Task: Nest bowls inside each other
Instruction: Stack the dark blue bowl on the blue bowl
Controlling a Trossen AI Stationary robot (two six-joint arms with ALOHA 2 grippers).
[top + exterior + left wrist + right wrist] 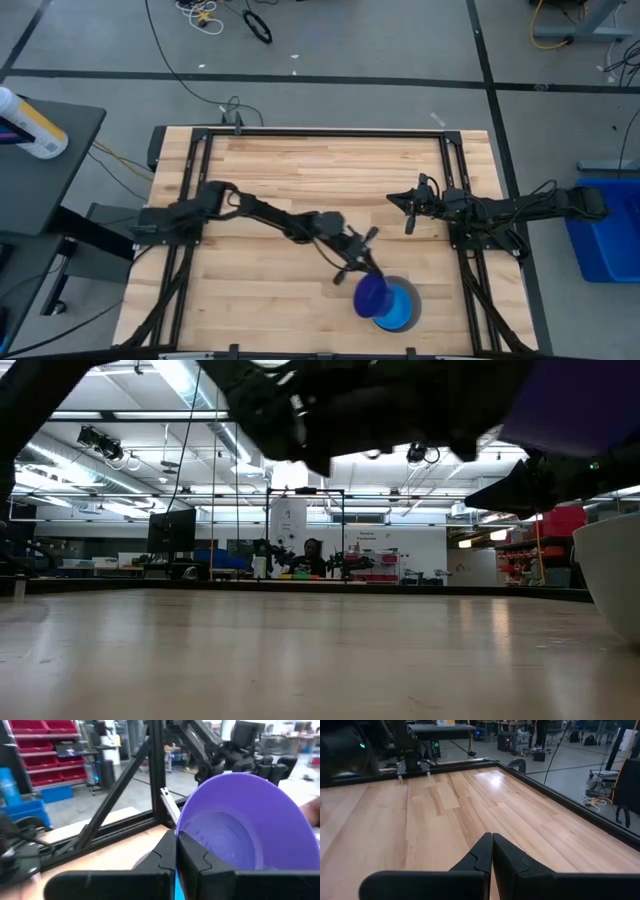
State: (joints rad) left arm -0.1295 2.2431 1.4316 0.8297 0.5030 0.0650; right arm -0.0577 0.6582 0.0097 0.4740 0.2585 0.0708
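My left gripper (pixel 362 268) reaches over the table's near right part and is shut on a dark blue bowl (pixel 372 294), whose hollow fills the right part of the left wrist view (pixel 245 820). Just beyond and below it a light blue bowl (pixel 402 310) sits inside a larger grey bowl on the table. The low view shows a pale bowl wall (pixel 612 575) at its right edge, with the dark blue bowl (pixel 585 405) above it. My right gripper (pixel 409 212) waits shut at the table's right side, over bare wood (pixel 492 845). My left gripper pinches the dark blue bowl's rim (pixel 181 827) between its two fingers (pixel 165 852). The fingers lie about level and slant in from the table's far left. The bowl stands on edge, lifted clear of the table, its hollow turned toward the wrist.
A black metal frame (pixel 330 133) runs round the wooden tabletop (pixel 320 170). The table's far half and near left are bare wood. Beyond the table stand red shelves (pixel 45 750) and blue bins (pixel 605 235); a person (pixel 312 555) sits far off.
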